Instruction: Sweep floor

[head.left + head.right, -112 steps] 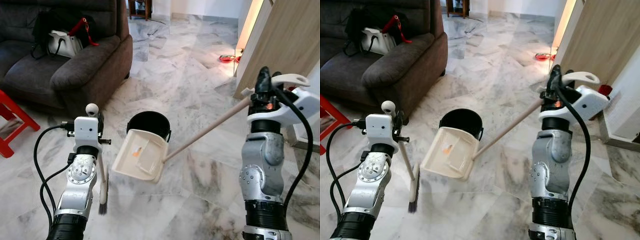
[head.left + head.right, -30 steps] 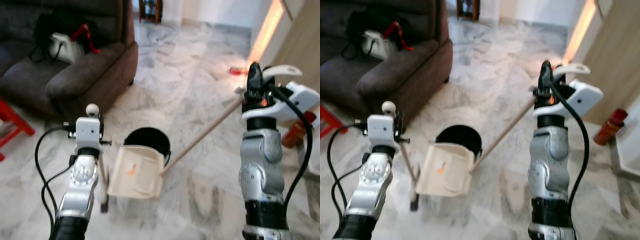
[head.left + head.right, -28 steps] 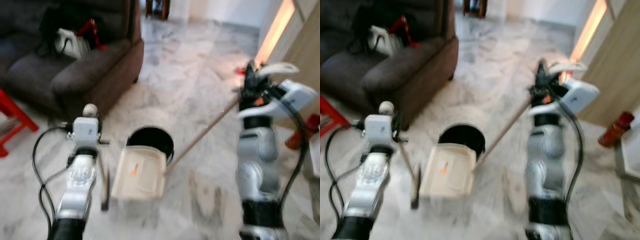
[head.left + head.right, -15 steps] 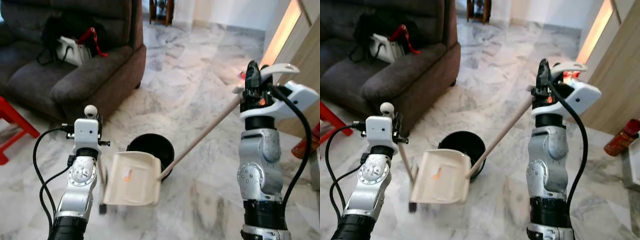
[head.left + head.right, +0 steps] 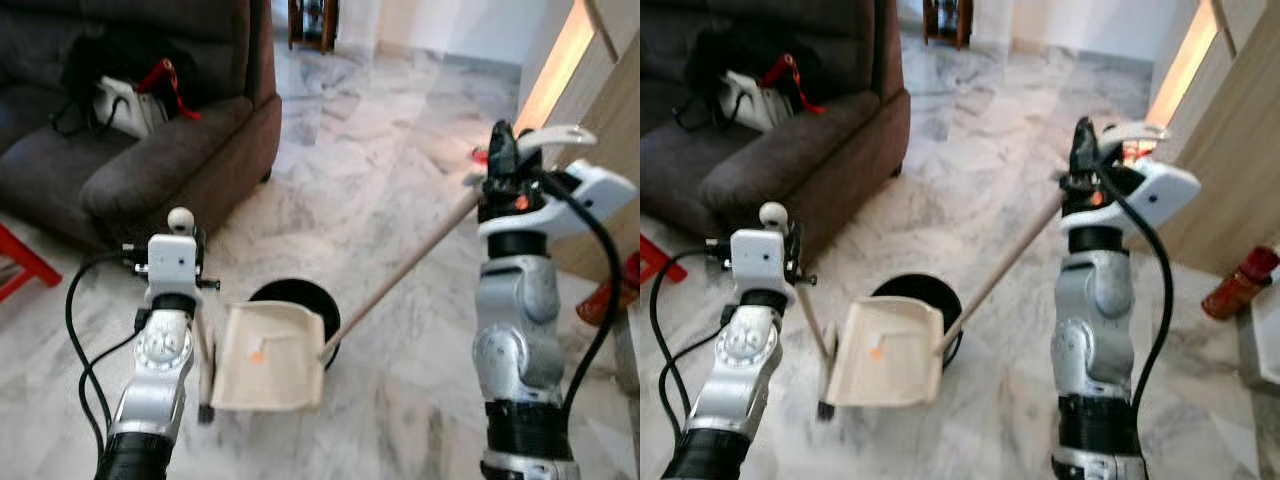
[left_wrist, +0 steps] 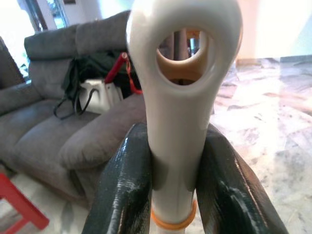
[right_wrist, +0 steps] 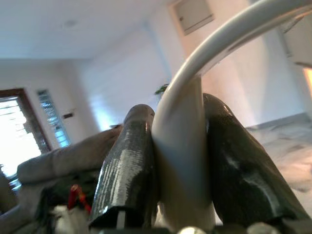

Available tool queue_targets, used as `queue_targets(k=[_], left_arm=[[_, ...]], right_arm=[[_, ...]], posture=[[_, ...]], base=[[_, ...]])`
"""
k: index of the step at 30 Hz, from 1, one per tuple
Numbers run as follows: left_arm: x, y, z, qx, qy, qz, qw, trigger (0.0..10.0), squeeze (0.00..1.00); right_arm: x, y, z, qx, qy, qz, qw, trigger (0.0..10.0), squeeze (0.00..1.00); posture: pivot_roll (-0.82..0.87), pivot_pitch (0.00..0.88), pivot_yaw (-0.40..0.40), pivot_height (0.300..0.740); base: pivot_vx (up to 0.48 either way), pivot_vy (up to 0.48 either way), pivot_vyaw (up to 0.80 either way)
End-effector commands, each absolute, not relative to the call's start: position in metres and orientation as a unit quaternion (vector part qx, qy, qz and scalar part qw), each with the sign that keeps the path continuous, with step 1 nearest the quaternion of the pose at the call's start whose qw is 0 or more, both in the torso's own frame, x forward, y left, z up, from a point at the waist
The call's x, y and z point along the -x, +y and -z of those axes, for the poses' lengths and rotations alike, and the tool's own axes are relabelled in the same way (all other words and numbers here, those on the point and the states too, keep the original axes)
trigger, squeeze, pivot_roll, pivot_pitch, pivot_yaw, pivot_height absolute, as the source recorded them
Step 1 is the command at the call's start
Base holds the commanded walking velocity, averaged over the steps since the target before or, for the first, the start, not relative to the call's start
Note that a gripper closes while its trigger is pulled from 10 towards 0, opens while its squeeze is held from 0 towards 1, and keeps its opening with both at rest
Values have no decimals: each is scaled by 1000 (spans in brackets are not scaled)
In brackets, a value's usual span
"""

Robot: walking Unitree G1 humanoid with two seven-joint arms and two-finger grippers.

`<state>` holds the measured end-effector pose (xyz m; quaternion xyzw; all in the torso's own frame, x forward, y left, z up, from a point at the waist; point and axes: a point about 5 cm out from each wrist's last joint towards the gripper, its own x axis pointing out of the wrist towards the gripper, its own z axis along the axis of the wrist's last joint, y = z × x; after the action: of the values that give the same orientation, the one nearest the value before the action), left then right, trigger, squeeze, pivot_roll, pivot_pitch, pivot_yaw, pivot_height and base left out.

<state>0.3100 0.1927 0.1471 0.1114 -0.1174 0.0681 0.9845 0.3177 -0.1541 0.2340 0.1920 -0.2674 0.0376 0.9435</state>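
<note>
While the right gripper (image 7: 178, 161) has its jaws clamped on the pale grip at the top of the dustpan handle (image 5: 400, 272), the long wooden shaft is seen to slant down and toward the robot's left, ending at the cream dustpan (image 5: 268, 356). The pan is held tilted with its open face up, its far edge overlapping the near rim of the black bin (image 5: 297, 298), and a small orange scrap (image 5: 257, 356) lies inside it. The coming move is judged to turn on this relation: the pan's mouth faces left, away from the bin opening, so emptying would call for lifting and turning it to tip over the rim, and only the right arm governs that axis.

The jaws of the left gripper (image 6: 170, 185) are closed on the white looped end of the broom handle (image 6: 179, 92); the short broom (image 5: 204, 385) hangs nearly upright, its dark bristles near the marble floor (image 5: 400, 130), just beside the pan's left edge. A knock between broom and pan is judged the chief risk.

Further out, a dark sofa (image 5: 150, 160) carrying a bag (image 5: 120, 100) stands well apart on the left, a red stool (image 5: 15, 265) beside it, and a red bottle (image 5: 1238, 270) by the wooden door (image 5: 600, 90) on the right. Nothing is seen between pan and bin.
</note>
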Motion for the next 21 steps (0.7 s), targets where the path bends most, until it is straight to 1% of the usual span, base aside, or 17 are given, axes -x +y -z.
queue_targets(k=[1,21], left_arm=[[-310,190,-159,-121,-144,-66,980,10000,0],[-310,191,-159,-122,-146,-67,979,10000,0]], right_arm=[[-314,-158,-248,-213,-299,-36,929,10000,0],[-313,-154,-250,-215,-300,-47,928,10000,0]], posture=[[135,66,3,740],[137,66,3,740]], base=[[296,0,0],[295,0,0]])
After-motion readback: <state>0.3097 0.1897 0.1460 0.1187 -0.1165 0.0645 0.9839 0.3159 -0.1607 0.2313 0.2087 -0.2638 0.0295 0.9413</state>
